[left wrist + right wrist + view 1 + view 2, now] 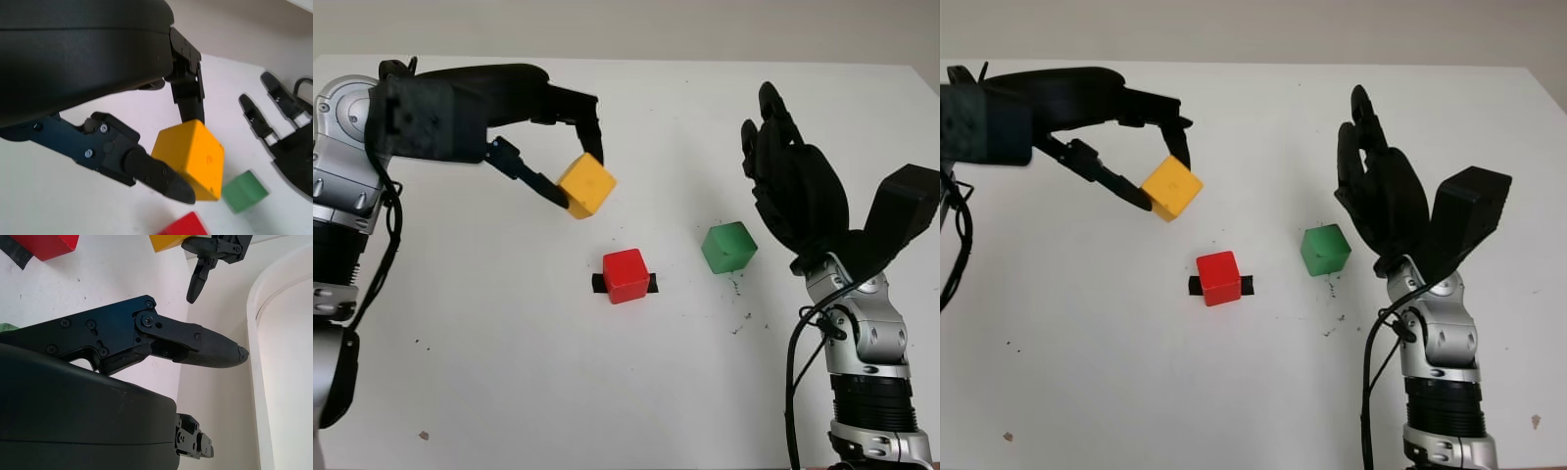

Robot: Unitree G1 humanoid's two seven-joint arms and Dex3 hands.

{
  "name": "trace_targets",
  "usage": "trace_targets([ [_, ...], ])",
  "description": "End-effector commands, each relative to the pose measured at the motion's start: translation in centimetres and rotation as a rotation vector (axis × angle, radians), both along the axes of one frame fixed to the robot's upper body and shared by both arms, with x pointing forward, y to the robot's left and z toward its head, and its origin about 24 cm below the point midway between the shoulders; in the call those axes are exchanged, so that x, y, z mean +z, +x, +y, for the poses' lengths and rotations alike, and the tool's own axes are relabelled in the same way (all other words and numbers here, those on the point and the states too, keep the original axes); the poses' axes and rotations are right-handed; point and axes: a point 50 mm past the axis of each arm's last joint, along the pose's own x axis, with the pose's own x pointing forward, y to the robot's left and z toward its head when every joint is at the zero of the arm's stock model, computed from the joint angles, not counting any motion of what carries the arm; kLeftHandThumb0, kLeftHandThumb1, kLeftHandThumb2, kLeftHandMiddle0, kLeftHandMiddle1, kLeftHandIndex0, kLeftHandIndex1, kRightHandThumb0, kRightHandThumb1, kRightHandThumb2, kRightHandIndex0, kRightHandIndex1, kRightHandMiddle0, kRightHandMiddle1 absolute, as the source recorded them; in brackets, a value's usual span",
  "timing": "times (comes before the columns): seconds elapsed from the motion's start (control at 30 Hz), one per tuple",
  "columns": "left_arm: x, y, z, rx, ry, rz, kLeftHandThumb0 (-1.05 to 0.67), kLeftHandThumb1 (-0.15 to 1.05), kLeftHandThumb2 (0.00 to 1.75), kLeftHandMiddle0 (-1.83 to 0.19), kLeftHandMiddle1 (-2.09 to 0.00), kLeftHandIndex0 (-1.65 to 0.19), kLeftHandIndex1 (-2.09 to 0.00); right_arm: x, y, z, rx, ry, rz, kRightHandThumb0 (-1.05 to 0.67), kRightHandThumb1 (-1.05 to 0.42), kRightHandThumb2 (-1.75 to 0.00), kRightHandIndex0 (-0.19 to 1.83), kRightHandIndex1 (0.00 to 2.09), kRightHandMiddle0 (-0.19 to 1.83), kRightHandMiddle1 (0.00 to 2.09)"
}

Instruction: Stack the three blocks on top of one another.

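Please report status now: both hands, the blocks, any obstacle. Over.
Left hand shut on yellow block, lifted. Right hand open beside green block. Red block on table, nothing on it. No obstacle seen.

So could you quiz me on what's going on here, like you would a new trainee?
1. True or false: the left hand holds the yellow block above the table.
2. Which block sits on the strip of black tape? A) green B) red C) yellow
3. Fill in: the right hand is open, beside the ____ block.

Key:
1. True; it is pinched between fingers, lifted and tilted.
2. B, the red block.
3. Green; the green block stands on the table, untouched.
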Motion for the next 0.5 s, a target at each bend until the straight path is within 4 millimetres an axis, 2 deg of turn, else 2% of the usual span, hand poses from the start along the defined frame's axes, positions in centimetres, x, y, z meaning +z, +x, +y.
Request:
trace_targets([
  [0.0,-0.3,-0.4,-0.2,-0.013,-0.099,0.039,-0.47,0.99,0.05,-0.24,-0.05,-0.39,-1.50,0.3,-0.2,-0.1,0.000,0.006,-0.013,-0.72,-1.05,-0.67,-0.19,0.00,-0.19,0.00],
  [0.27,-4.3,-0.9,-0.9,-0.009,-0.317,0.238,-0.49,1.00,0.05,-0.16,-0.03,-0.36,-1.53,0.3,-0.2,-0.1,0.001,-0.019,-0.017,-0.70,-1.05,-0.69,-0.19,0.00,-0.19,0.00],
  [0.47,-6.4,-0.8,-1.3,0.025,-0.333,0.302,-0.51,0.99,0.05,-0.13,-0.03,-0.39,-1.52,0.5,-0.1,-0.2,-0.005,-0.020,-0.018,-0.69,-1.05,-0.68,-0.19,0.00,-0.19,0.00],
])
